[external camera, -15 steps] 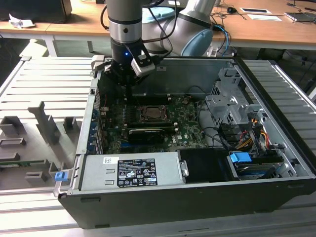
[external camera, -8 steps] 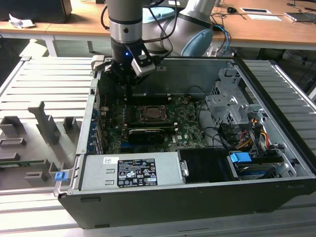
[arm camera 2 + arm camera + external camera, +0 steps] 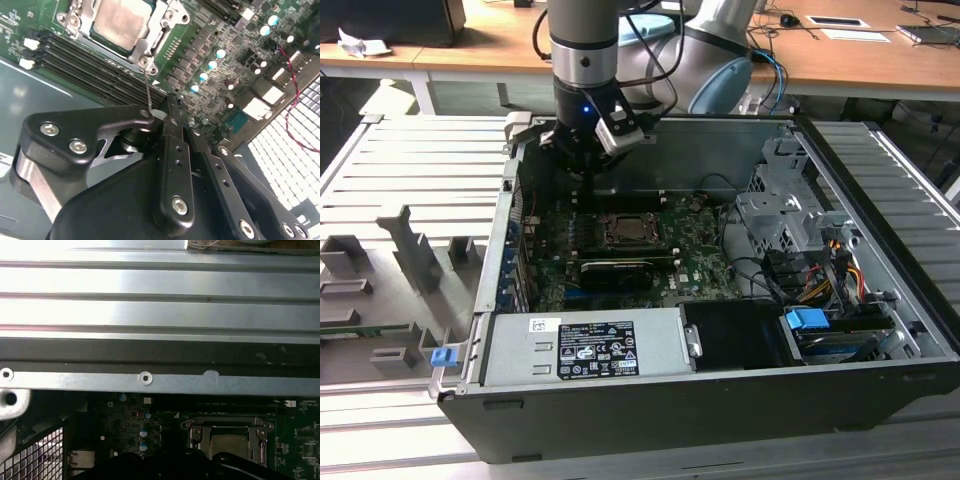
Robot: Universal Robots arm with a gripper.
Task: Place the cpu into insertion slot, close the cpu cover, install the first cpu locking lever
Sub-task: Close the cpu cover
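The cpu (image 3: 122, 22) lies flat in its socket on the green motherboard (image 3: 200, 45), its silver-tan top showing through the window of the cpu cover (image 3: 85, 20), which is folded down over it. A thin wire locking lever (image 3: 148, 90) stands up from the socket's corner, and its free end reaches my gripper's (image 3: 167, 107) fingertips. The black fingers look shut; I cannot tell if the lever is pinched between them. In the exterior view the gripper (image 3: 585, 170) hangs just behind the socket (image 3: 625, 232). The first wrist view shows the cover (image 3: 200, 427) and cpu (image 3: 230, 442).
The open computer case (image 3: 720, 400) lies on a slatted metal table (image 3: 410, 160). Its rear wall (image 3: 160, 315) is close behind the gripper. Memory slots (image 3: 80, 60) run beside the socket, a card (image 3: 615, 270) sits in front of it, and a drive cage (image 3: 790, 215) with cables is on the exterior view's right.
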